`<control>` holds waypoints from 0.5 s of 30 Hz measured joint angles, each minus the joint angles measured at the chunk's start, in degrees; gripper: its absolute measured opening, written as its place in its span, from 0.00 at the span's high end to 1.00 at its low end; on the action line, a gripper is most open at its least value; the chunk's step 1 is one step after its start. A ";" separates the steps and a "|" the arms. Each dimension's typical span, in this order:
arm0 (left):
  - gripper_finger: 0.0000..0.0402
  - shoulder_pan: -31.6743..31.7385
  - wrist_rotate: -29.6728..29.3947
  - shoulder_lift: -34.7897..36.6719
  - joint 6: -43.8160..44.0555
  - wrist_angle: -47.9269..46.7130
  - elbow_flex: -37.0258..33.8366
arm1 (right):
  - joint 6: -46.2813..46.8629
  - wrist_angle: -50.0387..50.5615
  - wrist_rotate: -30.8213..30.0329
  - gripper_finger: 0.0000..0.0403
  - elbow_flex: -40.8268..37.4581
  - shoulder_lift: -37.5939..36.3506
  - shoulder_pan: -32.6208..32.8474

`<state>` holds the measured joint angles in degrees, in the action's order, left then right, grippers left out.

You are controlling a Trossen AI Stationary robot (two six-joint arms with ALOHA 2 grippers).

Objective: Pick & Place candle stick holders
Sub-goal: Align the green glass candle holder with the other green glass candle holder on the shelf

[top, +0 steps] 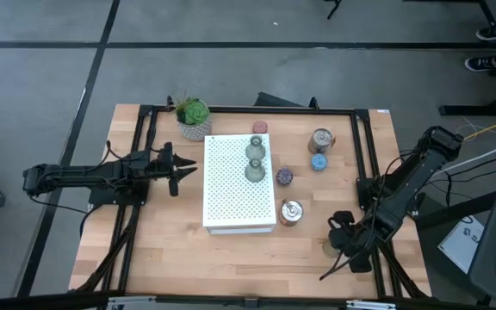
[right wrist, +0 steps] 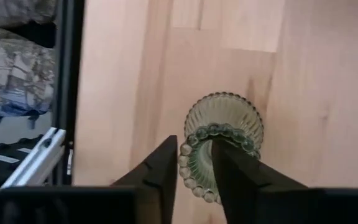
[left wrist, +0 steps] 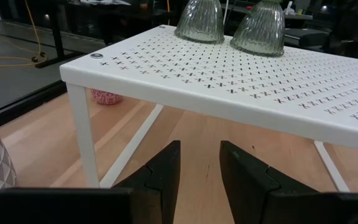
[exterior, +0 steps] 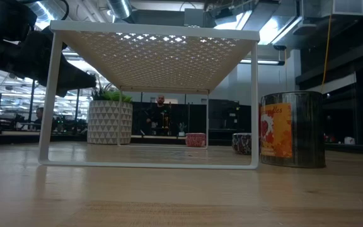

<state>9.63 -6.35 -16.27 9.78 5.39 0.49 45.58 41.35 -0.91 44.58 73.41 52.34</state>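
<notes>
right hand (right wrist: 194,171) is seen low at the near right part of the desk (top: 179,258), closing over the beaded rim of an olive-green glass holder (right wrist: 222,140). one finger appears to be inside the mouth and one outside, so the rim wall is pinched between them, but whether the grip is already firm cannot be told. this holder stands upright on the bare wood, close to the black frame at the desk's edge.

two more green glass holders (top: 255,159) are placed on top of the white perforated box (top: 235,194). the other holders are found on the desk to the right of the box: a silvery one (top: 290,212) just beside its corner, a purple one (top: 284,176), a blue one (top: 319,162), another metal one (top: 321,139) and a pink one (top: 259,127) behind the box. a plant in a white pot (top: 194,118) stands at the far left corner.

left hand (left wrist: 199,177) is held released, just left of the box, and waits.

the glass is judged to be stiff, smooth, rather heavy and fragile. a hold on the thick beaded rim is probably good, because the beads may stop slipping; too much squeeze or a tilted lift could chip it.
</notes>
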 joint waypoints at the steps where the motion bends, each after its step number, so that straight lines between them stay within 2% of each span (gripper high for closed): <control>1: 0.73 0.00 0.00 0.00 0.00 0.00 -0.01 | -0.02 0.60 -0.42 0.80 0.02 0.00 0.00; 5: 0.73 0.01 0.00 0.01 0.00 -0.01 -0.02 | -0.20 2.53 -2.05 0.86 0.00 -0.02 0.00; 15: 0.73 0.00 0.00 0.00 0.00 -0.01 -0.02 | -0.22 3.10 -3.56 0.87 0.00 -0.02 -0.15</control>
<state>9.63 -6.35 -16.27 9.78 5.37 0.47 45.36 44.45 -4.47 44.58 73.38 52.18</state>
